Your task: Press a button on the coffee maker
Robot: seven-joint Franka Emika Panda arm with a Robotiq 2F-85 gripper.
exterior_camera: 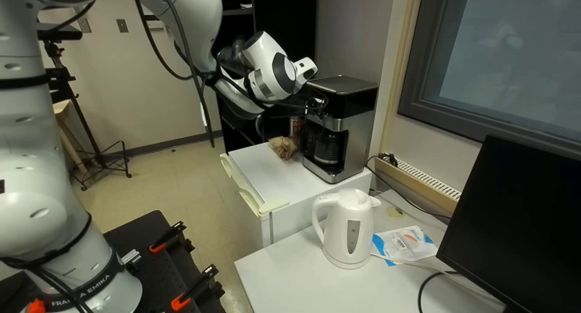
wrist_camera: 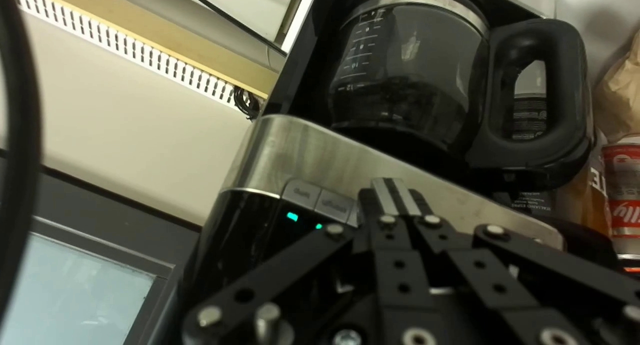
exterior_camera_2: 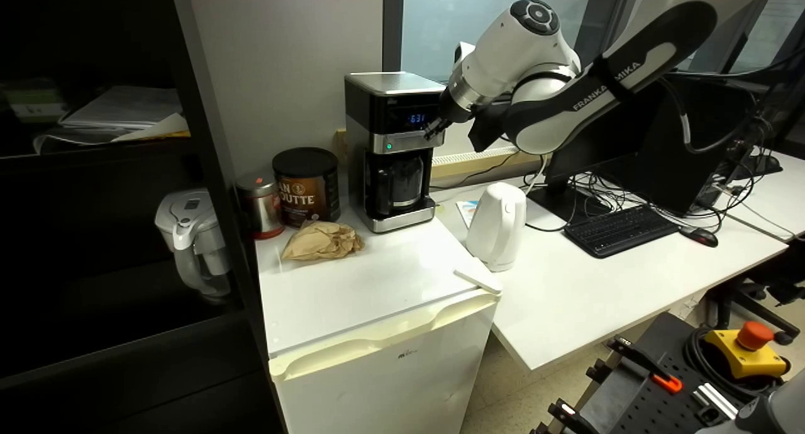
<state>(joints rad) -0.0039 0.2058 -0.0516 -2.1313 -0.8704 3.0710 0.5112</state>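
Black claw (wrist_camera: 395,192) partly hides a grey button (wrist_camera: 353,217) on the coffee maker (wrist_camera: 340,160).

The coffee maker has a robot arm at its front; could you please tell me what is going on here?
The arm is at the coffee maker, apparently to press a button. Its gripper is shut and empty, its end right by the grey buttons; I cannot tell whether it touches or presses one. The carafe sits in place, and the kettle stands untouched on the desk.
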